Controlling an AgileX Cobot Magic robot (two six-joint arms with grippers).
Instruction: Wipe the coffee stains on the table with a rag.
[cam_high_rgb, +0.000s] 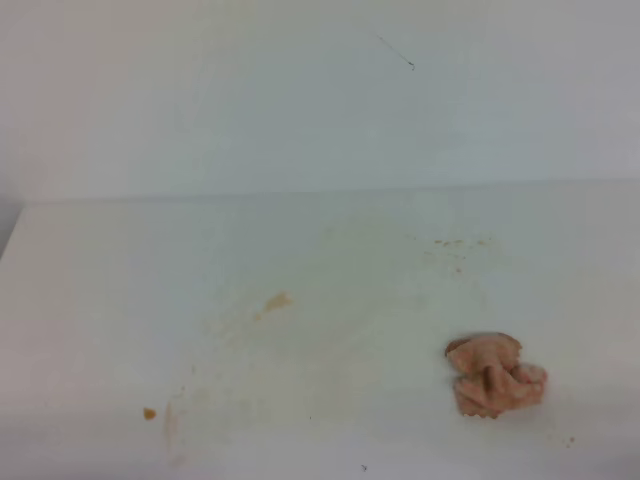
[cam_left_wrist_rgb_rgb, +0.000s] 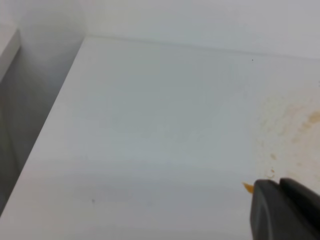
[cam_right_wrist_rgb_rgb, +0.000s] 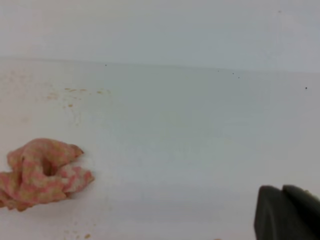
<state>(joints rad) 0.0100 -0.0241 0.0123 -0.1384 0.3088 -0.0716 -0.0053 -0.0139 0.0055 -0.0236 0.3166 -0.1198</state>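
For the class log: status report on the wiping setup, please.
Right tool shut, empty, clear of rag. Left tool unclear. Coffee stains on table. Nothing in the way.

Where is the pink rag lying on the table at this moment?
In the exterior high view the rag lies crumpled on the table at the front right, below the small orange specks, with nothing touching it.

table (cam_high_rgb: 120, 300): plain white, smooth. coffee stains (cam_high_rgb: 277, 301): tan-brown blotch mid-table, a darker orange-brown speck near the front edge, a scatter of small orange specks further back, and faint yellowish smears between. rag (cam_high_rgb: 496, 376): salmon-pink, crumpled, mottled with brownish-tan patches. gripper tips at the lower right of each wrist view: dark grey to black.
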